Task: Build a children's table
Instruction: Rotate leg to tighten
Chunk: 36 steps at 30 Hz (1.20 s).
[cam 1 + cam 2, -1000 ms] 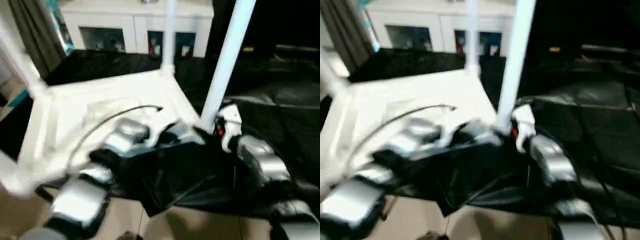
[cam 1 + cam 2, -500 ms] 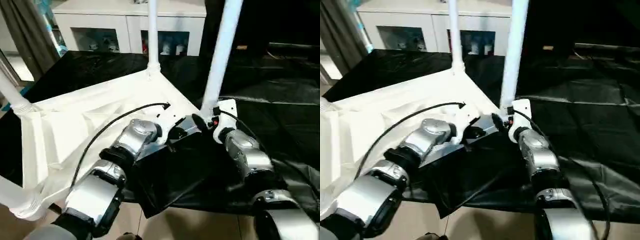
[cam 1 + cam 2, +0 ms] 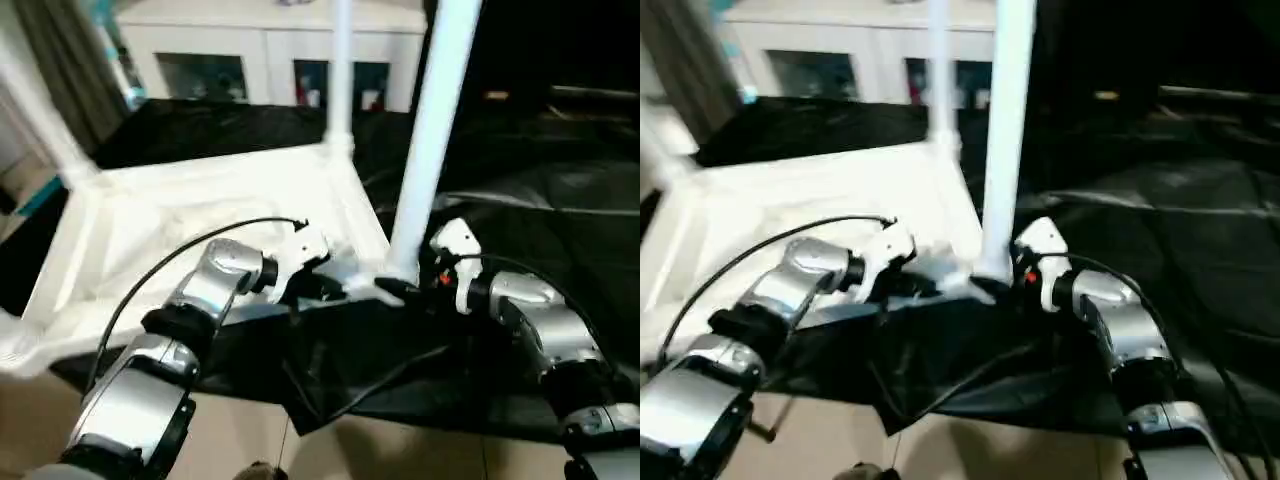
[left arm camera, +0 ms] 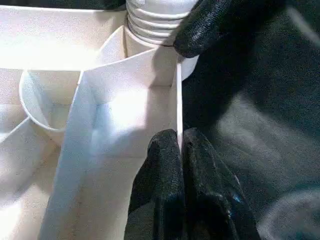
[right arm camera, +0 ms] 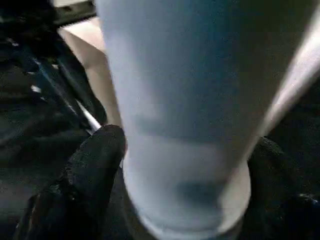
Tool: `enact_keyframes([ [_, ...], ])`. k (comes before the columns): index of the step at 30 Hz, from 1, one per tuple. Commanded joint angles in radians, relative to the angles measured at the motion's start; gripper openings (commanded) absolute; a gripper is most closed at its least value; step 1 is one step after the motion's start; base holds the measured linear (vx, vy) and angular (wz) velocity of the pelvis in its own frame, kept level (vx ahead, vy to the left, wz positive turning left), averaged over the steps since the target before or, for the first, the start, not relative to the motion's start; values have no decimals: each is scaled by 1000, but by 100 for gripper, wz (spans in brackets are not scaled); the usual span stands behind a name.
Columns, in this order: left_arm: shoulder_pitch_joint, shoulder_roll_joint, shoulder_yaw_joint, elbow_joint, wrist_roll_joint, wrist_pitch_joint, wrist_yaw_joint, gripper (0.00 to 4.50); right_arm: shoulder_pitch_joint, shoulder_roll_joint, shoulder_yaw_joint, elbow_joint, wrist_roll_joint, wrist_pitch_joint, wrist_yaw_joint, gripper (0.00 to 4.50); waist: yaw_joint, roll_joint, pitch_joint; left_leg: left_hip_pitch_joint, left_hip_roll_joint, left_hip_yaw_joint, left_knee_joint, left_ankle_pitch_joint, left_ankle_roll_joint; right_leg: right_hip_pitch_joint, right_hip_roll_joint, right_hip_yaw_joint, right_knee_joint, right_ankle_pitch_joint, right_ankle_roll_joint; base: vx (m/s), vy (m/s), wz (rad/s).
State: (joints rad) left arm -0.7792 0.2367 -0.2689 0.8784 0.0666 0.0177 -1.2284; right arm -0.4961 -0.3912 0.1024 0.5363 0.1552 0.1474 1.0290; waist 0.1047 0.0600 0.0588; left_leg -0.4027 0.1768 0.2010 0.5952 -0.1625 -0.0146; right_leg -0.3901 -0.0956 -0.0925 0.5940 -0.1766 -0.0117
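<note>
The children's table (image 3: 200, 210) lies upside down on a black cloth, white, with its ribbed underside up and its legs pointing upward. My left gripper (image 4: 179, 142) is shut on the thin rim of the top, just beside the near right corner socket. There the near right leg (image 3: 430, 120) stands with its threaded base (image 4: 157, 20) in the socket. My right gripper (image 3: 405, 285) is open around the foot of this leg, one black finger (image 5: 95, 165) on each side and close against it. A back leg (image 3: 341, 70) and a left leg (image 3: 40, 110) also stand upright.
Black cloth (image 3: 540, 200) covers the work surface and hangs over its near edge. A white glass-door cabinet (image 3: 270, 50) stands behind, with a grey curtain (image 3: 60, 60) at the back left. Beige floor (image 3: 250, 440) lies below. A black cable (image 3: 180, 260) arcs over my left forearm.
The whole picture has shifted with the head. Both grippers remain at the near right corner: the left keeps its pinch on the rim and the right stays around the leg's foot.
</note>
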Motion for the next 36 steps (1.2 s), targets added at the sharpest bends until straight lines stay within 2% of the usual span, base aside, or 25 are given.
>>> enact_keyframes([
  [1,3,12,-3,-51,-32,-10,-58,0,17,-13,19,-42,12,17,45,356,-3,-8,-75,36,70,-31,-75,-271,49,39,-73,51,-66,-208,-247,0,0,0],
  [3,9,21,-3,-62,-37,-7,-69,0,20,-16,20,-50,14,24,52,356,-2,-8,-76,34,70,-32,-75,-271,44,39,-76,52,-65,-205,-246,0,0,0],
  [4,12,25,-4,-67,-38,-5,-72,0,21,-17,22,-53,15,32,61,331,-5,-16,-75,33,69,-30,-75,-269,45,39,-75,52,-66,-206,-246,0,0,0],
  [6,15,27,-2,-72,-38,-2,-77,0,25,-16,33,-56,12,37,72,320,-2,-11,-76,35,67,-29,-72,-257,47,37,-76,52,-68,-221,-241,0,0,0],
  [7,15,27,-1,-73,-38,-1,-78,0,25,-16,35,-57,12,38,74,310,-2,-17,-75,35,68,-29,-72,-254,48,36,-76,53,-69,-223,-240,0,0,0],
  [8,14,25,2,-71,-37,-2,-75,0,27,-15,40,-57,10,39,77,288,-1,-13,-75,34,68,-30,-72,-249,47,36,-76,52,-67,-227,-238,0,0,0],
  [14,15,13,14,-74,-47,9,-53,0,35,7,28,-62,22,55,48,277,-1,-16,-76,33,67,-29,-71,-238,49,36,-76,52,-68,-233,-230,0,0,0],
  [15,15,4,16,-71,-46,11,-31,0,34,28,8,-47,23,49,1,275,-1,-20,-76,33,67,-29,-71,-236,50,37,-76,52,-68,-232,-230,0,0,0],
  [16,15,-2,17,-68,-44,12,-17,0,33,40,-3,-38,23,45,-26,275,-1,-18,-75,33,67,-29,-71,-235,49,35,-77,53,-69,-235,-230,0,0,0],
  [17,2,-25,25,-42,-31,18,54,0,30,77,-29,-6,15,33,-118,275,-4,-18,-75,33,66,-30,-72,-241,42,35,-77,52,-70,-250,-226,0,0,0],
  [18,2,-25,25,-42,-31,18,54,0,30,77,-29,-6,15,33,-118,275,-4,-18,-75,33,66,-30,-72,-241,42,35,-77,52,-70,-250,-226,0,0,0],
  [20,-22,-63,39,3,-18,22,162,0,22,128,-58,39,2,22,-246,274,-13,-17,-73,37,65,-31,-74,-265,22,29,-76,53,-75,-279,-221,0,0,0],
  [22,-31,-79,46,20,-15,26,200,0,21,147,-65,52,-2,17,-285,274,-18,-17,-73,40,64,-33,-76,-288,7,29,-78,53,-80,-303,-214,0,0,0],
  [23,-64,-142,64,75,-4,32,347,0,18,224,-80,87,-25,4,-440,274,-20,-14,-73,36,62,-35,-76,-284,10,34,-77,53,-78,-299,-207,0,0,0],
  [24,-76,-169,71,93,-4,39,394,0,14,255,-81,100,-36,0,-497,274,-28,-11,-69,41,63,-33,-79,-304,-7,22,-75,55,-83,-312,-207,0,0,0],
  [25,-76,-169,71,93,-4,39,394,0,14,255,-81,100,-36,0,-497,274,-28,-19,-72,43,59,-36,-79,-320,-13,31,-78,52,-85,-334,-200,0,0,0],
  [26,-91,-217,78,110,-7,46,456,0,-6,314,-90,129,-39,5,-582,274,-26,-3,-73,40,57,-37,-77,-316,-11,33,-79,53,-84,-329,-197,0,0,0],
  [27,-91,-217,78,110,-7,46,456,0,-6,314,-90,129,-39,5,-582,274,-32,-11,-67,41,57,-35,-80,-331,-7,27,-76,53,-93,-344,-190,0,0,0],
  [28,-94,-230,78,112,-9,47,466,0,-15,331,-93,139,-36,6,-600,274,-31,-13,-69,43,55,-35,-78,-336,-3,29,-77,52,-94,-358,-185,0,0,0],
  [29,-94,-244,75,112,-10,47,470,0,-26,347,-92,148,-37,-1,-608,274,-28,-12,-71,41,55,-36,-77,-323,6,31,-80,54,-94,-360,-179,0,0,0],
  [30,-94,-249,75,113,-10,46,469,0,-30,353,-91,151,-39,-7,-607,274,-30,-6,-70,39,56,-36,-78,-322,9,30,-76,53,-95,-355,-176,0,0,0],
  [31,-95,-264,76,118,-11,44,464,0,-40,368,-87,159,-43,-32,-597,309,-31,-3,-71,38,57,-37,-80,-325,9,32,-74,52,-94,-342,-175,0,0,0],
  [33,-95,-264,76,118,-11,44,464,0,-41,369,-87,160,-43,-34,-597,309,-31,-3,-72,39,57,-37,-81,-328,11,32,-73,51,-92,-325,-180,0,0,0],
  [35,-88,-262,69,113,-11,29,431,0,-31,359,-76,132,-27,-34,-525,346,-32,-5,-73,38,57,-37,-81,-325,16,34,-73,52,-89,-309,-185,0,0,0],
  [36,-88,-262,69,113,-11,29,431,0,-31,359,-76,132,-27,-34,-525,351,-32,-5,-73,38,57,-36,-81,-325,19,34,-74,52,-89,-304,-189,0,0,0],
])
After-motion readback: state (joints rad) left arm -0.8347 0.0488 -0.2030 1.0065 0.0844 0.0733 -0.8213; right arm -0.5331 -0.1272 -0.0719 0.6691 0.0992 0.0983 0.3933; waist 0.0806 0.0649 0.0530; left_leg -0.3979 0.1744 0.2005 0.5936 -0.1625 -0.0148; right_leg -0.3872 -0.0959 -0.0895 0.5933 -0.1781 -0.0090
